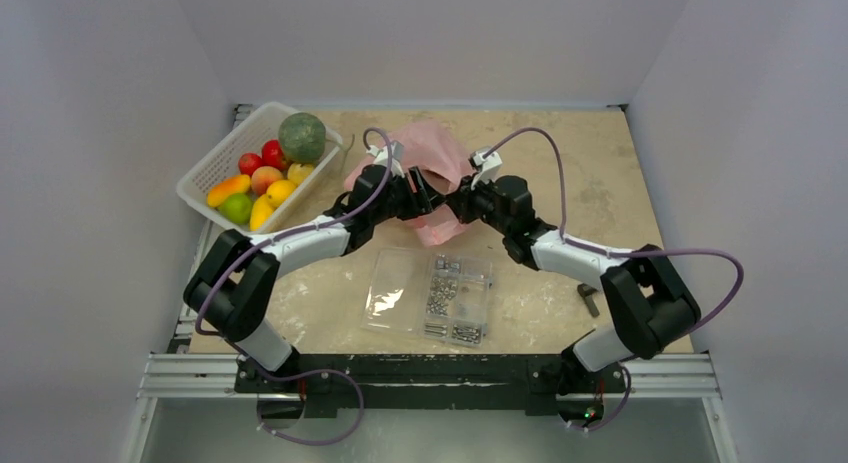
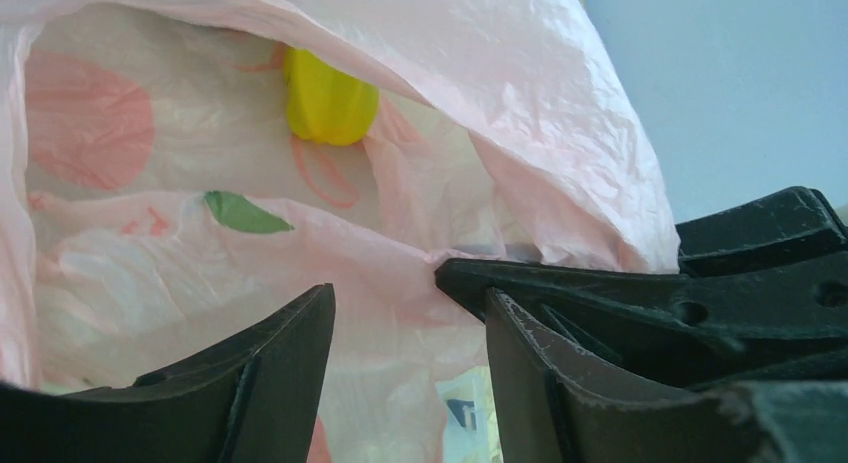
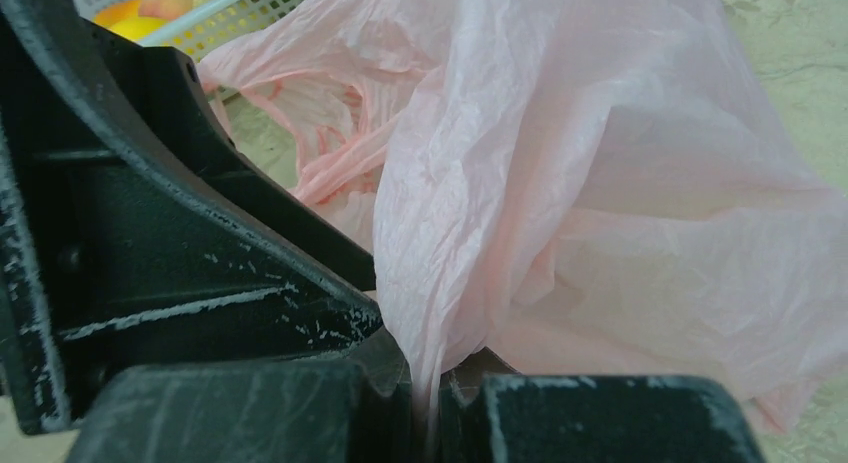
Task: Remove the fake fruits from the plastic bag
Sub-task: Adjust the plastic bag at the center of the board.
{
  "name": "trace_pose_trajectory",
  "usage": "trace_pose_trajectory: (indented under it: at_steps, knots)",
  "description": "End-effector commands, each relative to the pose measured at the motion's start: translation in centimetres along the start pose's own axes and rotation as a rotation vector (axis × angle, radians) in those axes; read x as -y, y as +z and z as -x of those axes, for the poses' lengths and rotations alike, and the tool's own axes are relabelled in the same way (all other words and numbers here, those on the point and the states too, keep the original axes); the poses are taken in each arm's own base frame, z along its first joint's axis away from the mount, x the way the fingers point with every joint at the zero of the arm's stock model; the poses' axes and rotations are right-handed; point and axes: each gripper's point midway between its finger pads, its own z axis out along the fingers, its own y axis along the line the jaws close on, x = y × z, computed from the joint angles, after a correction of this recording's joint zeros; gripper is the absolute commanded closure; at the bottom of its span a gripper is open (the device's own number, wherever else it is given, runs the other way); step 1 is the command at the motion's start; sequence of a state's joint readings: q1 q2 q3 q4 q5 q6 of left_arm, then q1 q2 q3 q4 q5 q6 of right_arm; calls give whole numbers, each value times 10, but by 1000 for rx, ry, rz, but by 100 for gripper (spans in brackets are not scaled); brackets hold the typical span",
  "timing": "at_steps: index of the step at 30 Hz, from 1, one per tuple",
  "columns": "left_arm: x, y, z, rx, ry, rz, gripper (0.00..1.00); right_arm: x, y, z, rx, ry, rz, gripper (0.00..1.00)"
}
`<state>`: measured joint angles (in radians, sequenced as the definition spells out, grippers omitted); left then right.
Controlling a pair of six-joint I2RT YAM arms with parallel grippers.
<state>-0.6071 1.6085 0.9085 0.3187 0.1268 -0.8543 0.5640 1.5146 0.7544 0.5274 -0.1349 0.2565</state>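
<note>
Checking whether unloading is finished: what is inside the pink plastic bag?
One yellow fake fruit shows inside the plastic bag, through its open mouth. Crumpled film hides the rest of the inside, so more fruits cannot be ruled out.

**Where the three cameras look**

The top camera hangs high above the plastic bag [image 1: 445, 153] and looks down on the whole desk [image 1: 600, 173]. The left wrist camera looks past the left end effector [image 2: 410, 298] into the bag's mouth, very close. The right wrist camera looks past the right end effector [image 3: 425, 383], almost against the bag. All three see it.
</note>
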Motion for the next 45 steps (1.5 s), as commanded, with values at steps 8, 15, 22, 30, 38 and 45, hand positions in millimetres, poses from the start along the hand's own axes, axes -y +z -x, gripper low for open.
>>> trace_pose_trajectory:
  at_steps: [8, 15, 22, 30, 38, 45]
  knots:
    - [3, 7, 31, 55, 142, 38, 56, -19, -38, 3, 13, -14, 75, 100]
    - [4, 1, 42, 91, 208, 21, 55, -14, -42, -12, -44, -34, 62, 100]
    - [-7, 45, 23, -80, 222, 35, 37, -6, -48, -20, -71, -35, 18, 100]
    - [-83, 66, 62, -206, 275, 274, 21, 49, -57, -11, -113, -95, -304, 100]
    - [-91, 73, 69, -246, 199, 202, 25, 84, -57, -47, -286, -76, -505, 83]
    - [-88, 60, 58, -251, 169, 195, 26, 116, -80, -42, -344, -56, -774, 21]
